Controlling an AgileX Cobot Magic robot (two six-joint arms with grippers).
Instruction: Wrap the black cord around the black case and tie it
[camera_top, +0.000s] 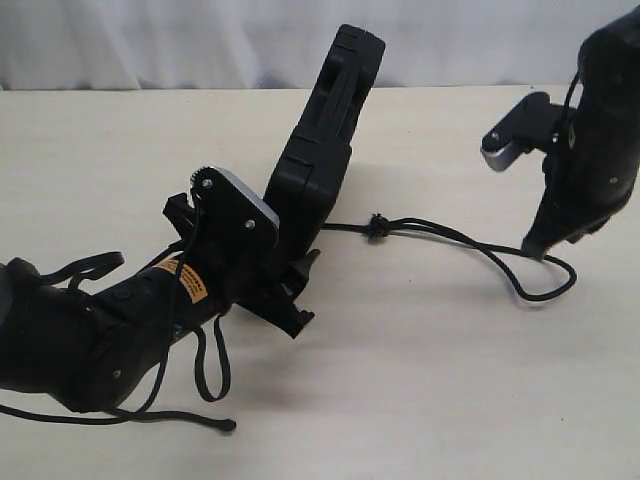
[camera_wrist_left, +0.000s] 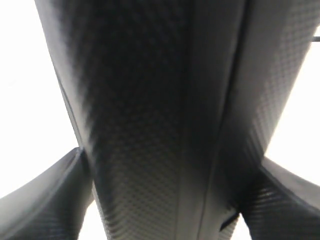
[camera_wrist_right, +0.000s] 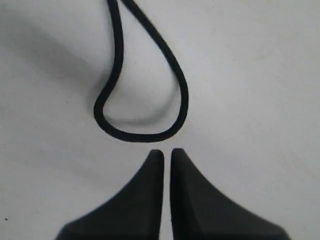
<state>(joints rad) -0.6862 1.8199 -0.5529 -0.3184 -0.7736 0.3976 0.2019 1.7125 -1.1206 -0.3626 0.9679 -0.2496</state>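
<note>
**Q:** Where is the black case, and what holds it?

**A:** The black case stands on end near the middle of the table, leaning to the right at its top. The left claw clamps its lower end. In the left wrist view the case fills the gap between the two fingers, which are spread wide and press on either side of it.

**Q:** And the black cord?

**A:** The black cord leaves the foot of the case and runs right along the table. It passes through a small knot just beside the case. Beyond the knot, two strands go on and close into a loop on the far right. More black cord trails on the near left, below the left arm.

**Q:** What is the right claw doing?

**A:** The right claw points down at the table with its fingers pressed together and nothing between them. The loop of cord lies just beyond its tips and is not pinched.

**Q:** How far along is the job?

**A:** Probably partway. One knot exists, but no turn of cord shows across the body of the case. The left claw hides how the cord passes the case's lower end. Judging by this, the loop has yet to be caught, and the wrapping and the final tie remain.
</note>
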